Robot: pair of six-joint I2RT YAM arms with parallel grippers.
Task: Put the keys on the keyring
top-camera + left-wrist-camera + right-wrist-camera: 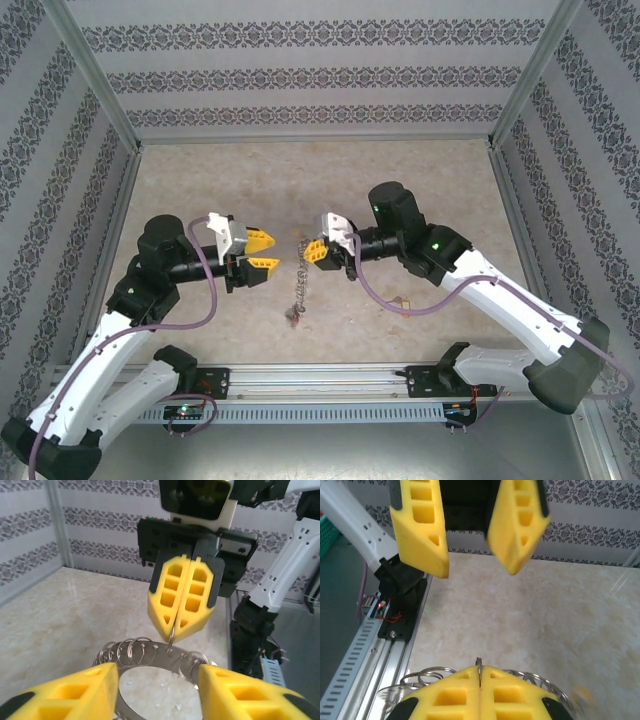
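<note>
The keyring [150, 664], a flat grey metal band fringed with small wire loops, hangs from my right gripper [479, 677]. That gripper is shut on one small loop of its rim. From above, the keyring [297, 285] dangles below the right gripper [313, 250], with a small red piece [293, 313], perhaps a key, at its low end. My left gripper [159, 690] faces it from the left, jaws apart, with the band seen between its fingers [75, 692]. I cannot tell whether they touch it. From the right wrist, the left gripper [467, 565] is open beyond the ring.
A small yellowish piece [403, 298] lies on the beige table [200, 180] right of centre, too small to identify. Patterned walls enclose the table on three sides. The aluminium rail [330, 380] with the arm bases runs along the near edge.
</note>
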